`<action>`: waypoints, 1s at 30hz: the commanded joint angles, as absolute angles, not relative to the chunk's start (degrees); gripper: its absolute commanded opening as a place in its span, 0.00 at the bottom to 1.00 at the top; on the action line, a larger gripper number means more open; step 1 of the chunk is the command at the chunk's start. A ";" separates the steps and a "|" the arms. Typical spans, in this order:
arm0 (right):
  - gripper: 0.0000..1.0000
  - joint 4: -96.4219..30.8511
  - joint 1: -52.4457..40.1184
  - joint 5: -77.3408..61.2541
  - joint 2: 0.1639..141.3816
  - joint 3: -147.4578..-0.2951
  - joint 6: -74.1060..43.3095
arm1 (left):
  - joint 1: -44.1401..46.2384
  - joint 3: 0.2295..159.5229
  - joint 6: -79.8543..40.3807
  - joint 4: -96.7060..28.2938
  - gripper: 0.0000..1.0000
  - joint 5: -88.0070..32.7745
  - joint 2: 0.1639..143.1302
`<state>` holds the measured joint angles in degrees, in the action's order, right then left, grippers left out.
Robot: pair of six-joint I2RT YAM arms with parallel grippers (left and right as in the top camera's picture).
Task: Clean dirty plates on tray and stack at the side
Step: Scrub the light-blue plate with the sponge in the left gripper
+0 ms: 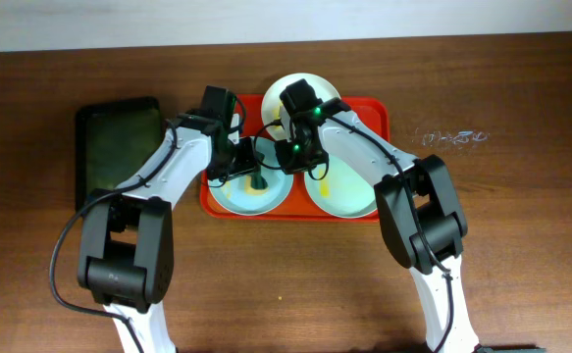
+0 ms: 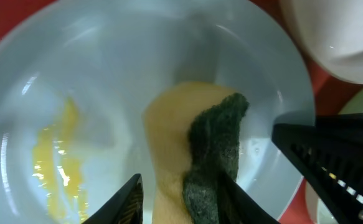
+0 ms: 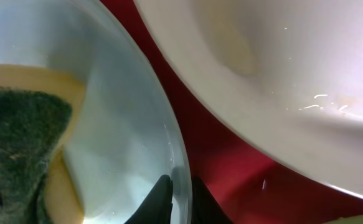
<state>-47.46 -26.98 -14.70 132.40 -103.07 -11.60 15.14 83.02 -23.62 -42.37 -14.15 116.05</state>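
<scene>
Sitting on the red tray (image 1: 369, 106), a pale plate (image 2: 106, 74) holds a sponge (image 2: 197, 146).

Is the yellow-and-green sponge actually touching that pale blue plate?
Touching. The left wrist view shows the yellow foam sponge with dark green scouring pad resting directly on the pale blue-green round plate, no gap.

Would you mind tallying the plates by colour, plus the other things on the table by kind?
Pale blue-green plates: 2
White plate: 1
Sponge: 1
Red tray: 1
Dark tray: 1
Total: 6
</scene>
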 commanded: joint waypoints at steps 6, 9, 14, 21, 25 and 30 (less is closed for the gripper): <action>0.13 -47.79 -27.27 -14.81 134.15 -102.50 -10.96 | 14.37 83.53 -19.90 -44.03 0.28 -15.05 116.42; 0.13 -47.77 -27.27 -14.79 134.15 -102.50 -10.96 | 11.73 86.61 -19.59 -49.06 0.30 -14.81 115.22; 0.13 -47.48 -27.27 -14.81 134.15 -102.59 -10.98 | 11.31 87.22 -19.59 -50.92 0.51 -14.83 113.95; 0.13 -47.75 -27.27 -14.81 134.15 -102.61 -10.98 | 15.14 84.55 -19.88 -46.17 0.57 -14.79 114.59; 0.13 -47.51 -27.27 -14.81 134.15 -102.61 -10.98 | 15.27 84.40 -19.92 -44.84 0.56 -13.78 115.07; 0.13 -47.53 -27.27 -14.81 134.15 -102.67 -10.98 | 15.88 84.40 -20.10 -44.34 0.47 -13.74 117.73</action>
